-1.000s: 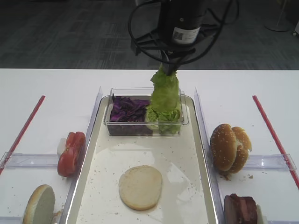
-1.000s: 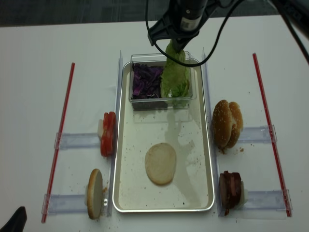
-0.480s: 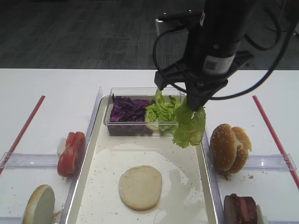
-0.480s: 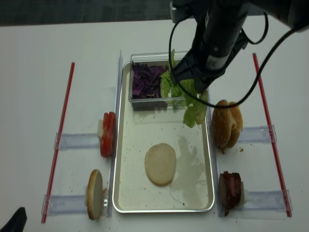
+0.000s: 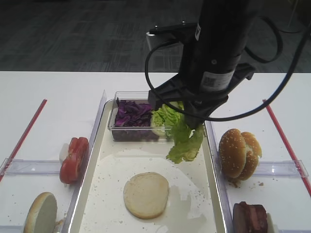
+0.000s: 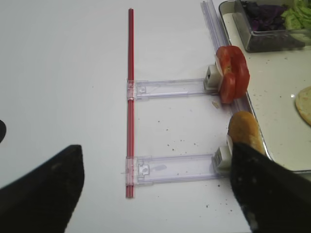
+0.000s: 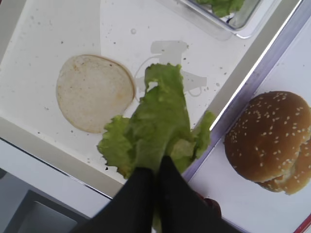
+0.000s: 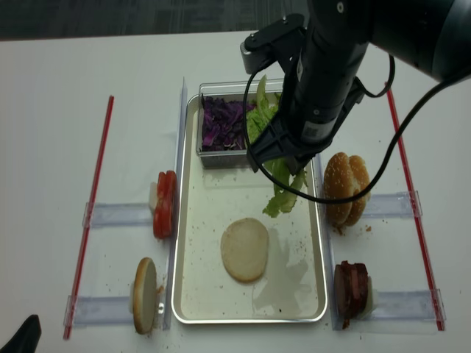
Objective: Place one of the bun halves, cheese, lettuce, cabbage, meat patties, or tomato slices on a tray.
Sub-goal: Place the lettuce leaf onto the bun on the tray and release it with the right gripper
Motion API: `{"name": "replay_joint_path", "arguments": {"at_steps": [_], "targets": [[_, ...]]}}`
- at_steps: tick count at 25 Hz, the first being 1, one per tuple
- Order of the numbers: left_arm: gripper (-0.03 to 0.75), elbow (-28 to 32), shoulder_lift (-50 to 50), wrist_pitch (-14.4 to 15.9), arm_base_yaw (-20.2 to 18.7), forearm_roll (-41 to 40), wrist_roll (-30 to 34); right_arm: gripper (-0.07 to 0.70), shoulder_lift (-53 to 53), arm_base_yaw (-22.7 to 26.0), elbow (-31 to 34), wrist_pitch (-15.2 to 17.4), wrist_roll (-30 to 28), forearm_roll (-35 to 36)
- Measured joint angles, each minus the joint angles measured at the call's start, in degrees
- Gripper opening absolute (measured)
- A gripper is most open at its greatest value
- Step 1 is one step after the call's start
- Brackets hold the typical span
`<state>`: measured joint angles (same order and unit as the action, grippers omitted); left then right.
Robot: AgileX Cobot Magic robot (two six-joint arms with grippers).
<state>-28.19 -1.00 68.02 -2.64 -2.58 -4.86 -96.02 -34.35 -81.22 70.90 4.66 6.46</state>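
Note:
My right gripper [image 7: 156, 167] is shut on a ruffled green lettuce leaf [image 7: 160, 116]. The leaf [image 5: 185, 141] hangs over the right side of the silver-rimmed tray [image 5: 116, 160], above and to the right of a pale bun disc [image 5: 146, 194] lying flat on the tray floor. That same leaf [image 8: 283, 191] dangles just in front of the clear tub [image 8: 221, 151]. My left gripper [image 6: 155, 194] is open over the bare table left of the tray, with nothing between its fingers.
The tub holds purple cabbage [image 5: 132, 113] and more lettuce [image 5: 165, 116]. Tomato slices [image 5: 74, 159] and a bun half [image 5: 41, 213] stand in holders on the left. Sesame buns [image 5: 238, 153] and meat patties [image 5: 250, 218] stand on the right. Red strips [image 8: 92, 206] flank the layout.
The right gripper lifted the lettuce leaf out of the tub, swung right, then came back left and forward over the tray. The left arm has not moved.

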Motion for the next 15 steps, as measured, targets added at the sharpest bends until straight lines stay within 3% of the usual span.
{"name": "replay_joint_path", "arguments": {"at_steps": [9, 15], "targets": [[0.565, 0.0, 0.0, 0.0, 0.0, 0.0, 0.0, 0.053, 0.0, -0.35, 0.0, 0.0, 0.27, 2.1], [0.565, 0.0, 0.0, 0.0, 0.0, 0.0, 0.0, 0.053, -0.25, -4.98, 0.0, 0.0, 0.27, 2.65]]}}
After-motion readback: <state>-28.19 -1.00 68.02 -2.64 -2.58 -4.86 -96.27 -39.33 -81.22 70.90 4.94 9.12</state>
